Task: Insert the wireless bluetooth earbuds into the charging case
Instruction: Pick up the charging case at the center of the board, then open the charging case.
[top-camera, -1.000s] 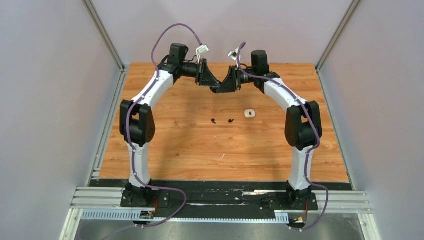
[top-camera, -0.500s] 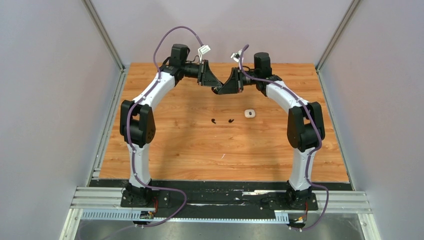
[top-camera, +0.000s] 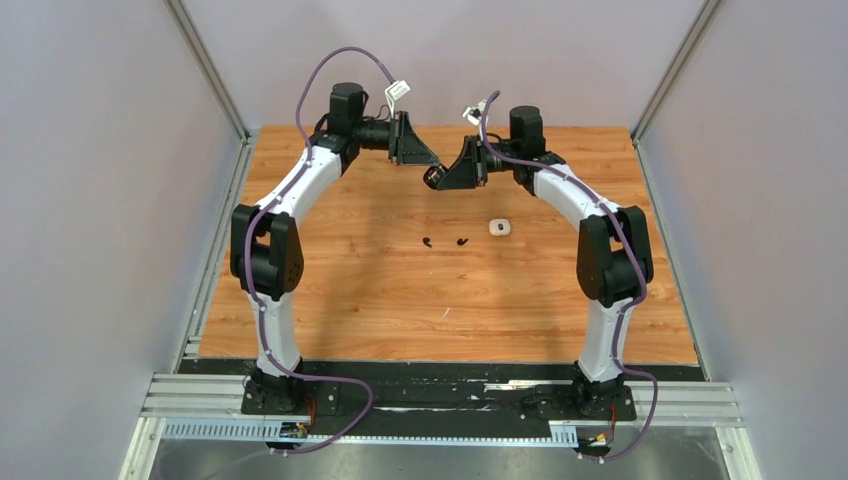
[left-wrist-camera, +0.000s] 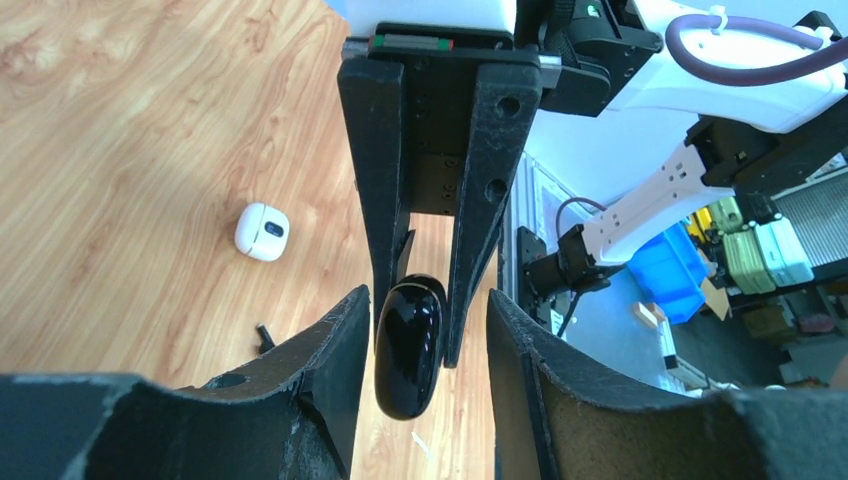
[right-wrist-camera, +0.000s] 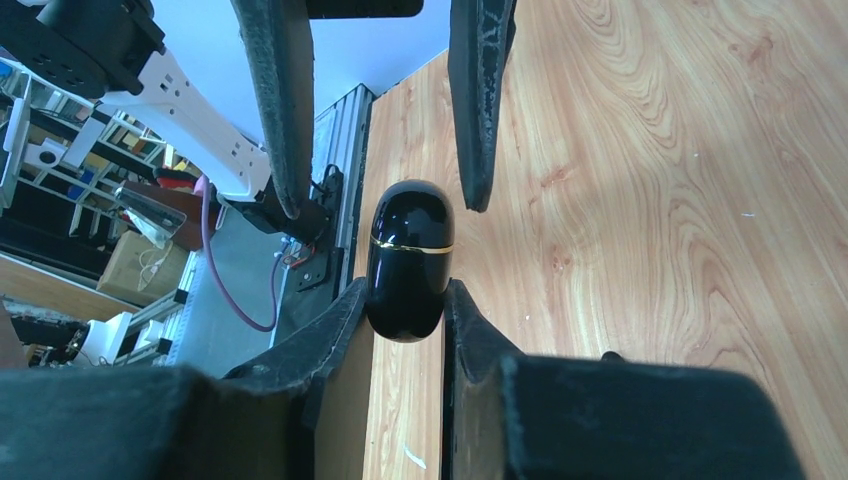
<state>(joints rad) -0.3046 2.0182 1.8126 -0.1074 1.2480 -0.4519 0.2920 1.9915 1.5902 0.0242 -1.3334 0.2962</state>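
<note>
The glossy black charging case (right-wrist-camera: 410, 250), lid shut along a thin gold seam, hangs in the air at the back of the table. My right gripper (right-wrist-camera: 405, 292) is shut on its lower end. My left gripper (left-wrist-camera: 425, 300) faces it with jaws open; the case (left-wrist-camera: 408, 345) sits between the left fingers (left-wrist-camera: 340, 330) with a gap on each side. From above, the two grippers (top-camera: 428, 163) (top-camera: 438, 180) meet tip to tip. Two tiny black earbuds (top-camera: 428, 241) (top-camera: 461, 241) lie on the wood at mid-table, well below and in front of both grippers.
A small white pebble-like case (top-camera: 500, 228) lies on the table right of the earbuds; the left wrist view shows it too (left-wrist-camera: 262, 231). The wooden table (top-camera: 350, 300) is walled at the left, right and back. A black rail (top-camera: 440, 395) runs along the near edge.
My left gripper has opened off the black case and risen a little. The right gripper closed on the case and keeps hold of it.
</note>
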